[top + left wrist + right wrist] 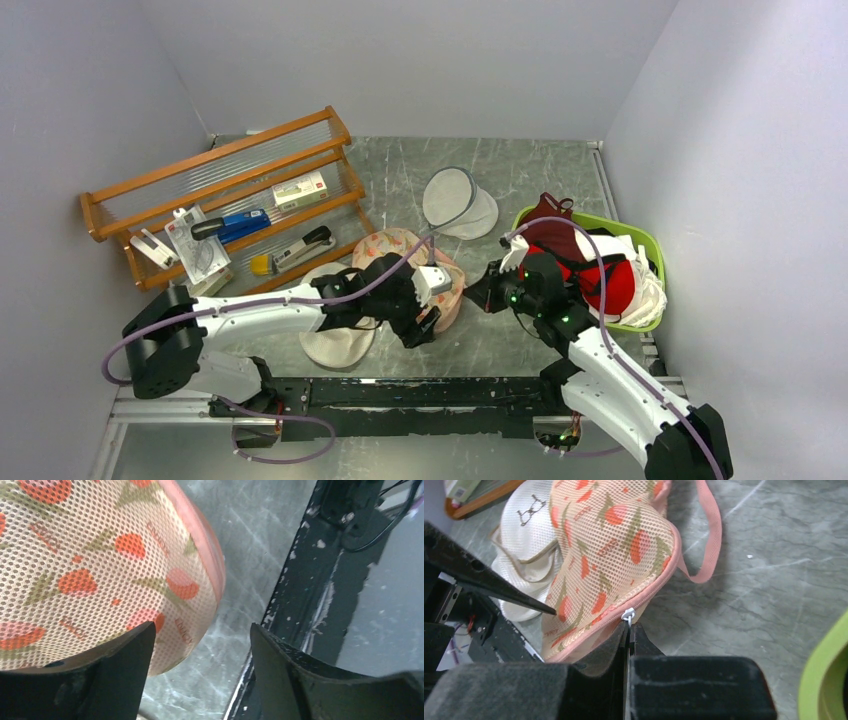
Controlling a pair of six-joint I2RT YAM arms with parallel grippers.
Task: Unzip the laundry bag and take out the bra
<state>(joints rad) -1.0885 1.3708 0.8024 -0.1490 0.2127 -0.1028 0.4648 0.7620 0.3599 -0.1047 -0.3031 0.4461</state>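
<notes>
The laundry bag (393, 243) is pale pink mesh with red-orange motifs and lies at the table's middle, partly under my left arm. In the right wrist view the laundry bag (614, 545) shows its pink zipper rim and loop handle (712, 535). My right gripper (629, 627) is shut on the white zipper pull (627, 614) at the bag's near edge. My left gripper (202, 635) stands open beside the laundry bag (90, 565). Its left finger lies against the bag's edge and part of the bag and bare table show between the jaws. The bra is hidden.
A cream mesh bag (338, 345) lies under the pink one's left end, and a round white mesh pouch (462, 203) sits behind. A green basket (640, 240) holding red garments stands at the right. A wooden rack (225, 195) of tools occupies the left. The black base rail (310, 595) runs close by.
</notes>
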